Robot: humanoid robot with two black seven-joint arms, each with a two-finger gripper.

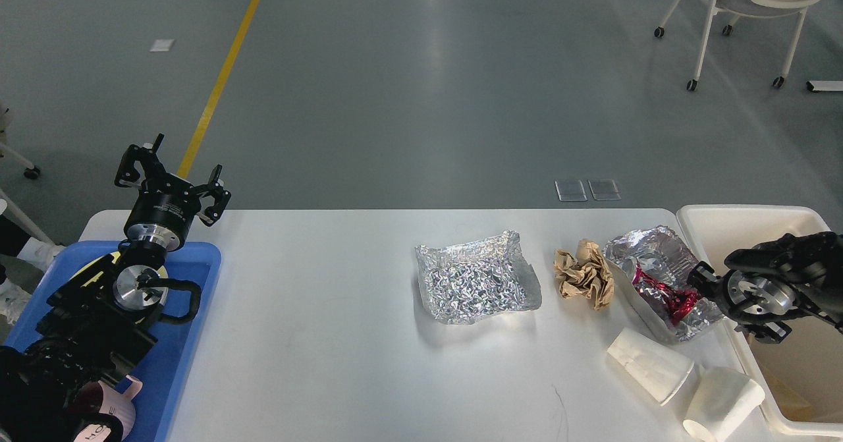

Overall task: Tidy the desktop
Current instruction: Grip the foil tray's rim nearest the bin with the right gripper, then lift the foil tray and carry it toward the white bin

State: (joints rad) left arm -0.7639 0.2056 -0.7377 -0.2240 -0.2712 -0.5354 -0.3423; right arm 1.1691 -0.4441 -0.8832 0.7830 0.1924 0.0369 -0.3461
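Desktop (pixel 342 336): two foil trays (pixel 475 286); two cups (pixel 649 365)

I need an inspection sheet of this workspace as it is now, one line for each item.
Surface: white desktop, mostly bare on its left half.
Job's things: open foil sheet; brown paper ball; foil tray with red wrapper; two paper cups lying on their sides.
Clutter: blue tray at left with a pink mug; cream bin at right.
Grippers: left tool open, raised over the tray; right tool at the foil tray's edge, state unclear.
Cables: black hose on the left arm.
Surroundings: grey floor, yellow line, wheeled chair.
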